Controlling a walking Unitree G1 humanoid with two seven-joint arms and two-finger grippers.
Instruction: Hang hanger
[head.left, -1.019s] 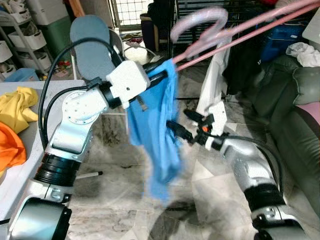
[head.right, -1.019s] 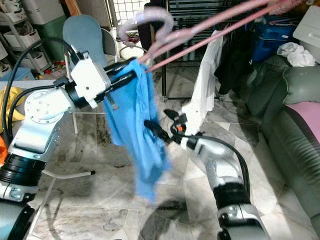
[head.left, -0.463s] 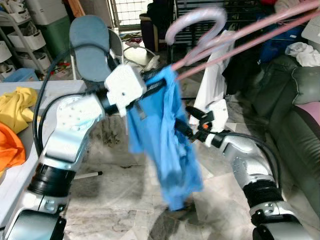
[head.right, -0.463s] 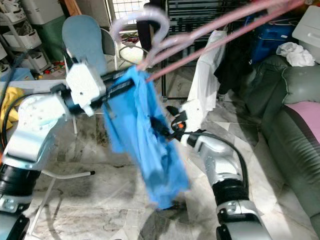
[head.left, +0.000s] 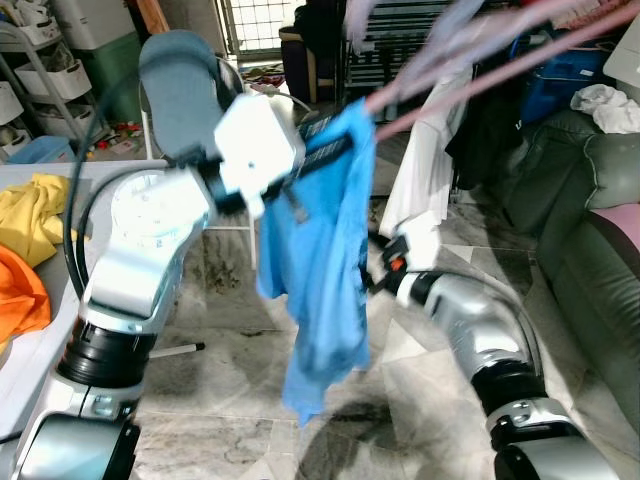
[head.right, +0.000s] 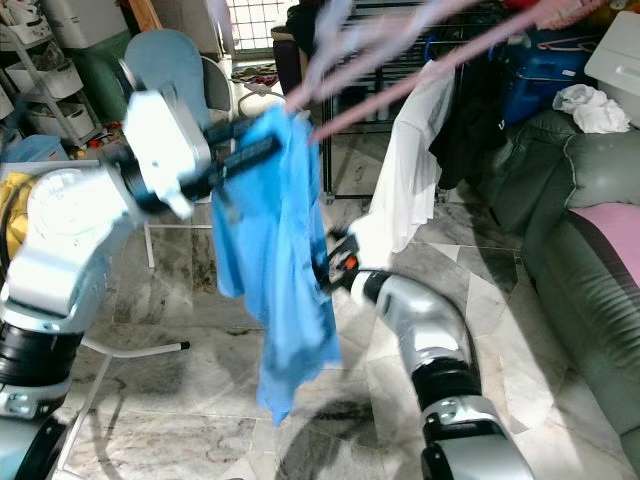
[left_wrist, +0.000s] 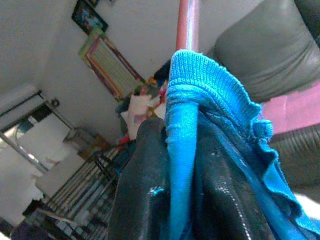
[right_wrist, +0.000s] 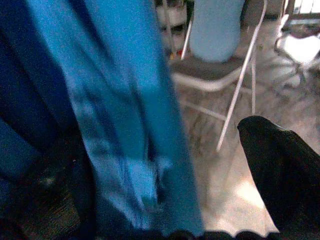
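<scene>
Left eye view: left end effector (head.left: 340, 150) raised, clamping blue shirt (head.left: 320, 270).

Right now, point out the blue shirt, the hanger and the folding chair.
blue shirt (head.left: 325, 250), left eye view, middle of the hanging cloth.
hanger (left_wrist: 188, 22), left wrist view, pink bar above the collar.
folding chair (head.right: 165, 60), right eye view, blue backrest.

The hanger's (head.left: 470, 55) hook is smeared by motion blur at the top edge of the head views, so its outline cannot be made out. The blue shirt (head.left: 320, 250) covers the right gripper's (head.left: 372, 272) fingertips there, and in the right wrist view its cloth is blurred. In the left wrist view, the left gripper's (left_wrist: 172, 195) 2 fingers (left_wrist: 140, 190) are cut off by the edge, with shirt cloth between them.
</scene>
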